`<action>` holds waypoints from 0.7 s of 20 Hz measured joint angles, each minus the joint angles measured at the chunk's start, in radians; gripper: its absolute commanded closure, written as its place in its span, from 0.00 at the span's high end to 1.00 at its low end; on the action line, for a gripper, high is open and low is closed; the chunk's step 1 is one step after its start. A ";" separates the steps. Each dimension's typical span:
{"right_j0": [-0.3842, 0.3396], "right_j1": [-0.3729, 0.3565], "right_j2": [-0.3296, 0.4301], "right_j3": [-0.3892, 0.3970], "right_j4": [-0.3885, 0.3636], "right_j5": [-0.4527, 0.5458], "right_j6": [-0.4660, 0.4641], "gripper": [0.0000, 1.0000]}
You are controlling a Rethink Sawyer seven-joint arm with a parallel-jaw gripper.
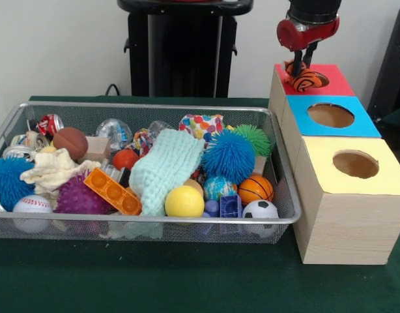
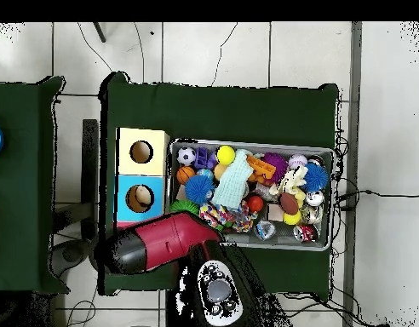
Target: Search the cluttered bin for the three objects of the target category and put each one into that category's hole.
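Now the pincer pinches an orange striped plush. It hangs over the left edge of the red box's hole.

A room with a green table, a white wall and a tiled floor.
In the front view you see a plain white wall behind the table, which has a dark green cloth on it. In the overhead view you see a floor of pale tiles with dark joints, thin cables lying on it, and a second green table just beside the first.
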 measured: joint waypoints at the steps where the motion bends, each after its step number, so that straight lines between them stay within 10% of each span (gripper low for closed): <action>1: 0.002 0.000 -0.005 0.000 0.002 0.000 0.001 0.00; 14: 0.022 0.015 -0.029 0.000 0.075 0.000 0.004 0.00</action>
